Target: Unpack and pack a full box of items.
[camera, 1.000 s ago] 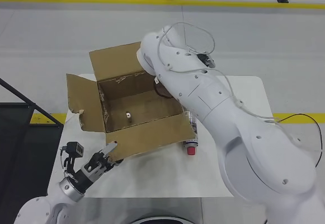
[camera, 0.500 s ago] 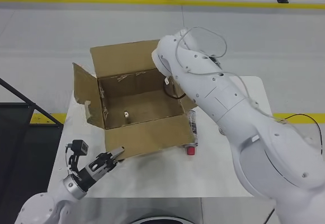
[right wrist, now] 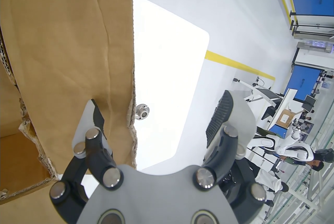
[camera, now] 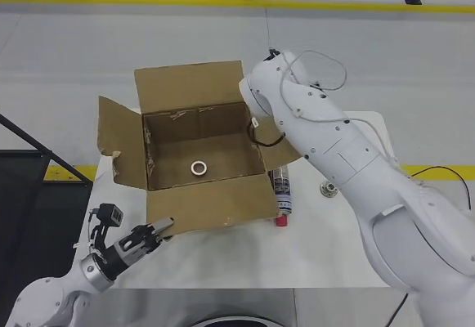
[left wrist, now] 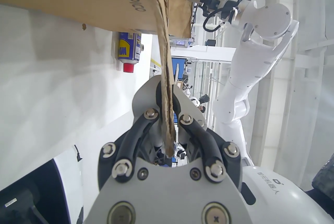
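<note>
**Flap held on the left, free gripper on the right, last item between them**

Near the table's near-left corner, your left gripper is clamped on the corner of the near flap. The cardboard edge runs straight between its fingers, holding that flap folded out and down.

The box stands open in the middle of the table, nearer the far edge, with all of its flaps spread. A single tape roll lies flat on its floor, about midway between the side walls.

At the box's right wall your right gripper sits with its fingers spread wide and nothing between them. The right flap lies behind one finger, and you cannot tell from here whether the two touch.

Just right of the near flap's end, a spray can lies on its side on the table. Its long axis runs from the far edge toward the near edge, with the red cap pointing to the near edge. A small metal fitting rests just beside it, toward the right edge.

The relation to watch is the roll lying down and to the left of the free right gripper, deep inside the walls. With the left arm occupied, the right arm is the likelier one to reach for it. It would probably have to come over the right wall and descend, rather than sweep in across the flap.
</note>
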Action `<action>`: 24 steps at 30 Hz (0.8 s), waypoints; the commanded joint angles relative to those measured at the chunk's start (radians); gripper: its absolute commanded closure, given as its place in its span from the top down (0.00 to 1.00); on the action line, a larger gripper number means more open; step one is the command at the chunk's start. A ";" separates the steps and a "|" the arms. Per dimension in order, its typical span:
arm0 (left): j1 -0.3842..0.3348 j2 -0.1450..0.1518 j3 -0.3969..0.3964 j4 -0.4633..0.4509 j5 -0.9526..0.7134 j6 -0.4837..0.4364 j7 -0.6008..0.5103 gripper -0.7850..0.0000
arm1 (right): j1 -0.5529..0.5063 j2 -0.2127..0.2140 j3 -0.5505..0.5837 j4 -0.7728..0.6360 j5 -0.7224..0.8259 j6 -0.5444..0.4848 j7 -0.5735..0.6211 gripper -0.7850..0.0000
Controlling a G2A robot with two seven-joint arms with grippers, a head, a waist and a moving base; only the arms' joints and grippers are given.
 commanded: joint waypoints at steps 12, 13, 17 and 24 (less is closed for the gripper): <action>0.003 0.021 -0.097 0.046 -0.064 -0.008 -0.150 0.00 | -0.135 0.110 0.110 -0.239 -0.094 0.000 0.000 1.00; 0.003 0.023 -0.105 0.049 -0.069 -0.008 -0.163 0.00 | -0.146 0.117 0.117 -0.252 -0.095 0.000 0.000 1.00; 0.003 0.030 -0.131 0.060 -0.073 -0.014 -0.214 0.00 | -0.182 0.142 0.132 -0.303 -0.065 0.000 0.000 1.00; -0.010 0.041 -0.148 0.096 -0.089 -0.010 -0.268 0.00 | -0.212 0.189 0.123 -0.393 0.049 0.000 0.000 1.00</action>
